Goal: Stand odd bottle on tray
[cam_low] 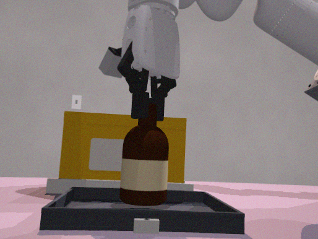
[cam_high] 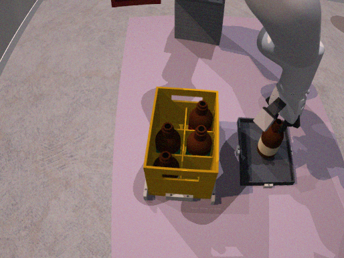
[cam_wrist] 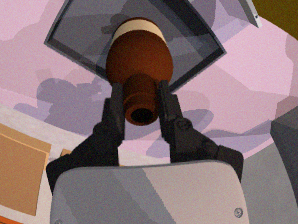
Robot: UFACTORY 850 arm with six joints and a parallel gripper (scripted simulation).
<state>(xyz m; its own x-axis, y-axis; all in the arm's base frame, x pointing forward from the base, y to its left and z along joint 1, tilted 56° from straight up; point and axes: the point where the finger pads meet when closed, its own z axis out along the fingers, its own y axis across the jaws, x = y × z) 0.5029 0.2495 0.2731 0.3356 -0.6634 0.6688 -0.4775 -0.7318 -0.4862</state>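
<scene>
A brown bottle with a cream label is held upright just above the dark grey tray, right of the yellow crate. My gripper is shut on this bottle's neck from above. The side view shows the bottle with its base a little above the tray floor. The wrist view looks down on the bottle's mouth between my fingers, with the tray beneath. Several other brown bottles stand in the crate: two in the right cells and two in the left cells.
A grey box stands at the back of the pink mat. A dark red object lies at the top edge. The crate's front right cell looks empty.
</scene>
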